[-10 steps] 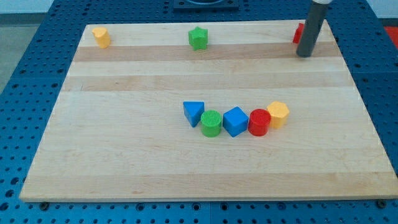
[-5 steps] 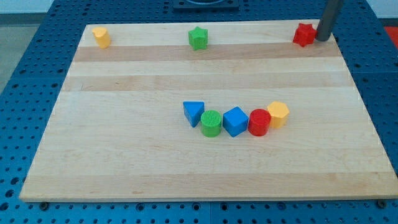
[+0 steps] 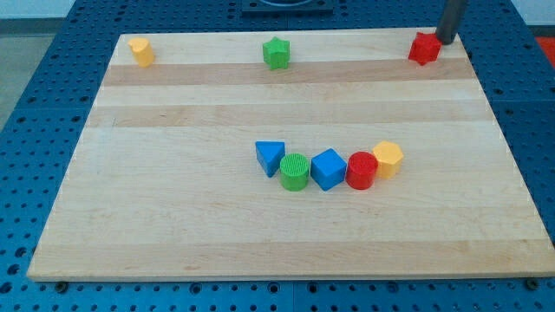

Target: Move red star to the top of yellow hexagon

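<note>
My tip [image 3: 446, 41] sits at the far 1 o'clock corner of the wooden counter [image 3: 173, 217], just beside the red star [image 3: 424, 48] on its 2 o'clock side; whether the two actually touch is hard to tell from this angle. The arm carries no gripper, only the dark rod, so there is nothing to open or close.

The red star stands near the counter's top edge at the view's right, well apart from the yellow hexagon [image 3: 388, 159], which lies roughly at 6 o'clock from it, a little right of the counter's middle. That hexagon ends a curved row of five blocks: at its 8 o'clock, touching it, is a red cylinder [image 3: 361, 170], then a blue cube [image 3: 329, 169], a green cylinder [image 3: 295, 171] and a blue triangle [image 3: 270, 157] at the row's left end, each close against its neighbour.

Along the top edge, a green star [image 3: 276, 53] stands near the 12 o'clock position, and a small yellow block [image 3: 140, 51], its shape unclear, sits toward the 11 o'clock corner.
</note>
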